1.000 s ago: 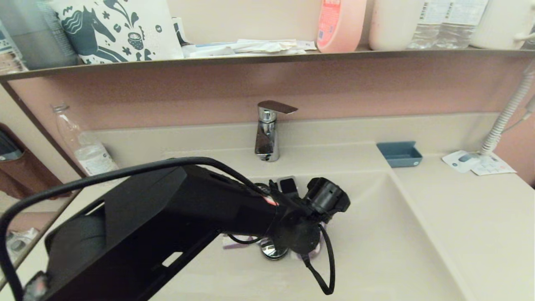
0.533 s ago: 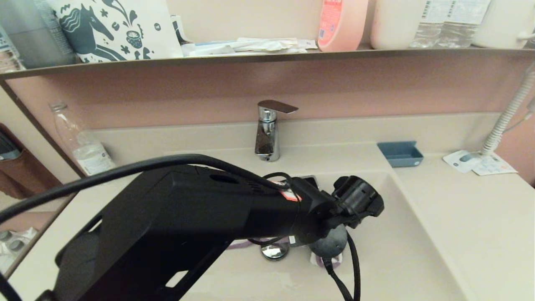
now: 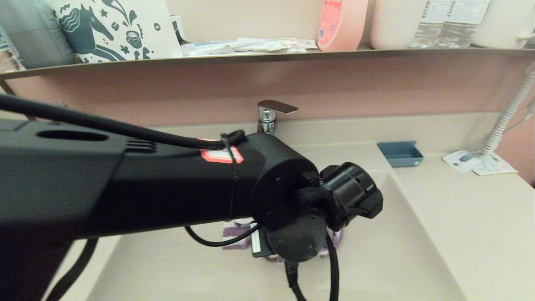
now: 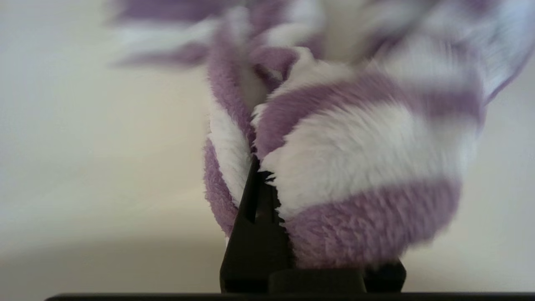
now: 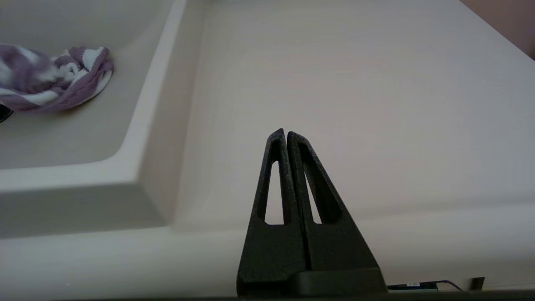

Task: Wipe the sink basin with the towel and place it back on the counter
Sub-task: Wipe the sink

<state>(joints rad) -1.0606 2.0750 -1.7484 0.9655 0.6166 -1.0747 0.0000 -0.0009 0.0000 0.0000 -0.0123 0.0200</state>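
Observation:
The purple-and-white striped towel is bunched in my left gripper, which is shut on it in the cream sink basin. In the head view my left arm covers most of the basin. Only towel edges peek out below the wrist, and the drain plug is hidden. The chrome tap shows behind the arm. My right gripper is shut and empty, parked over the counter to the right of the basin. From there part of the towel shows lying on the basin floor.
A small blue tray sits on the counter at the basin's back right corner, with paper cards and a coiled white hose further right. The dark-edged shelf above carries bottles and a patterned bag.
My left arm has swung right and come up closer to the head camera, lifting part of the towel off the basin floor. The drain plug, seen earlier, is now covered.

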